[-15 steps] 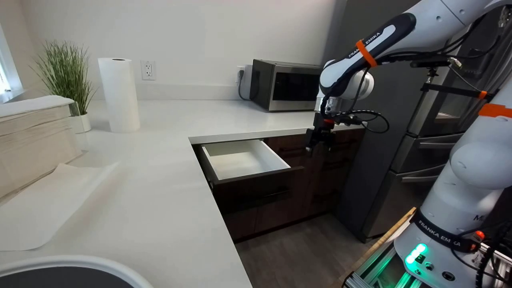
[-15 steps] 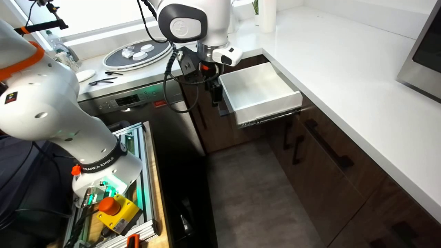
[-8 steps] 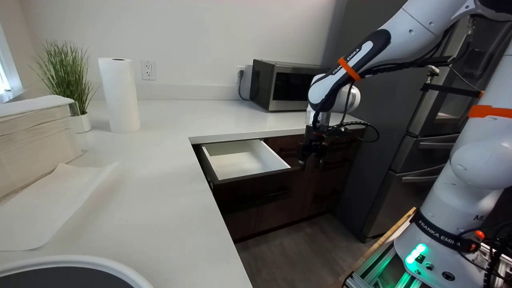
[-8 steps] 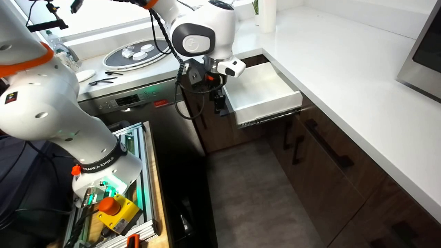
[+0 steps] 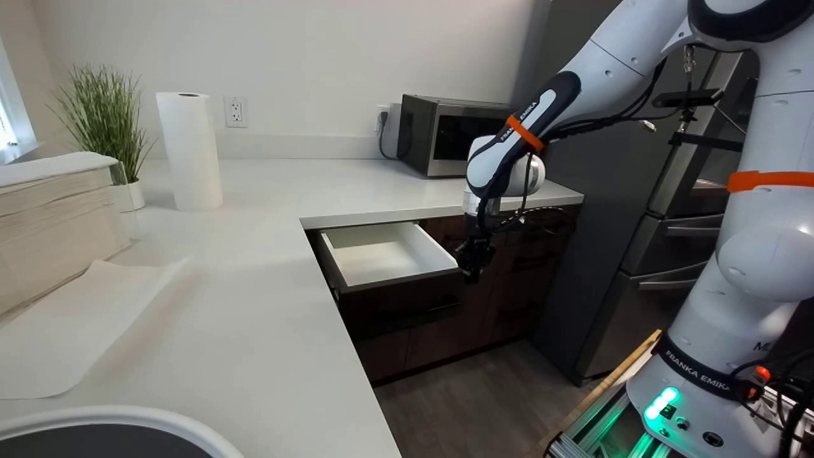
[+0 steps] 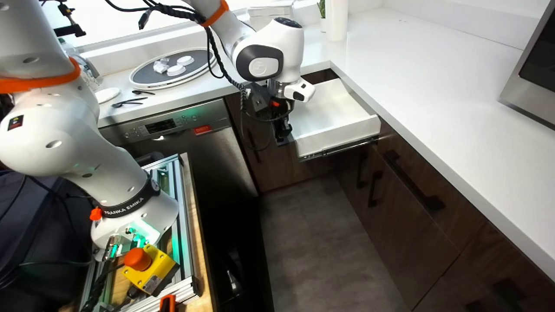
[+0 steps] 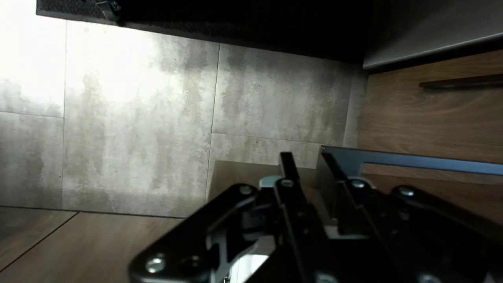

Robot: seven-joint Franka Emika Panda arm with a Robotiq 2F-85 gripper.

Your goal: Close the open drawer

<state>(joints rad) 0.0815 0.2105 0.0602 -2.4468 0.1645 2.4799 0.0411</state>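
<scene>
The drawer (image 5: 388, 254) is pulled out from under the white counter. Its pale box (image 6: 325, 117) shows in both exterior views, and its dark front (image 5: 394, 299) faces the arm. My gripper (image 5: 472, 278) points down beside the near right corner of the drawer front, overlapping its edge in an exterior view (image 6: 284, 134). In the wrist view the gripper (image 7: 308, 157) stands partly open, its jaws a narrow gap apart with nothing seen held. A grey metal bar, apparently a handle (image 7: 397, 159), runs behind the right finger. Whether the gripper touches the drawer cannot be told.
The counter (image 5: 241, 267) overhangs the drawer on two sides. A microwave (image 5: 464, 137) sits at the back, with the tall fridge (image 5: 572, 254) to its right. Cabinet handles (image 6: 412, 180) stick out along the side run. A dishwasher (image 6: 186, 143) stands nearer the arm's base.
The gripper has moved down and across toward the drawer's front corner, and its jaws have come closer together. The drawer has not visibly moved.
</scene>
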